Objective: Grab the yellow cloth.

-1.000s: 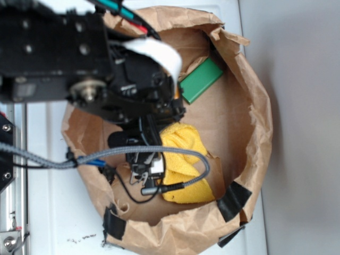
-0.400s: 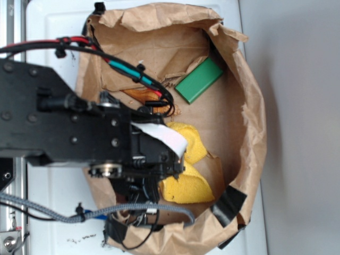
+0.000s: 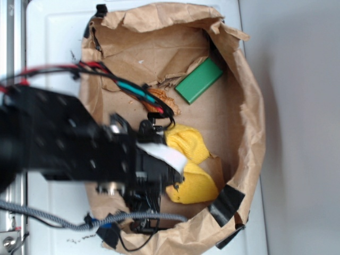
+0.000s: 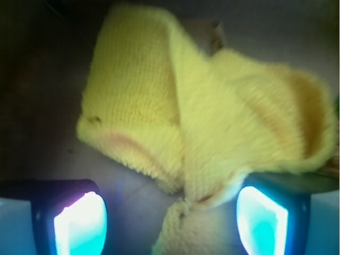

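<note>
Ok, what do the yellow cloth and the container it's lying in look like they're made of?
The yellow cloth looks like soft terry fabric: fuzzy looped pile, limp folds. The container seems to be brown kraft paper, matte and creased, with torn rim edges and black tape patches. The green block looks smooth, possibly plastic; hard to tell.

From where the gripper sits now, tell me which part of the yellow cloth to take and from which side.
Take the raised fold running down the middle of the yellow cloth, coming straight down from above. In the wrist view that ridge narrows to a strip between the open jaws, so closing there should pinch doubled fabric rather than a flat layer.
</note>
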Controlling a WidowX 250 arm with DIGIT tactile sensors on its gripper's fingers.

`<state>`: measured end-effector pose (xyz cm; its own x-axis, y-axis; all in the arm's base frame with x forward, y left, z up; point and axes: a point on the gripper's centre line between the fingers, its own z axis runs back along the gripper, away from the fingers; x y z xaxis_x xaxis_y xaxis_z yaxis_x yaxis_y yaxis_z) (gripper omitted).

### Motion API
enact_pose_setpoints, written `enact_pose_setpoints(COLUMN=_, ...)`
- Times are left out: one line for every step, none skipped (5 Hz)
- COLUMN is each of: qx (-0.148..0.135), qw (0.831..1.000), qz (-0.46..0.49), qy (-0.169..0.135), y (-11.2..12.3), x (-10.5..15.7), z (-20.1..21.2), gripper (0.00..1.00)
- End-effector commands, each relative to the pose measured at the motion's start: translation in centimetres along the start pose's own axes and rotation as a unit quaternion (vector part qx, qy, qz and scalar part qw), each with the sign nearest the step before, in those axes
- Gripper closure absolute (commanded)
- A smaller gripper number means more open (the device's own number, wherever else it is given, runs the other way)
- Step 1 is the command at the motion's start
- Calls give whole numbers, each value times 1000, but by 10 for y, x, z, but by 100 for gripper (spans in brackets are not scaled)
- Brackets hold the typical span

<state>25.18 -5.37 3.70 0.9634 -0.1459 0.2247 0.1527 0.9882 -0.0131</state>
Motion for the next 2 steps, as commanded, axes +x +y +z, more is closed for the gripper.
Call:
enact_pose_setpoints(qx=14, qw=999, qz=14, qy=-33, y=6, x=22, z=6, gripper=0)
enact_pose_setpoints(qx=24, qw=998, qz=39, qy=-43, y=16, x=36, z=5, gripper=0)
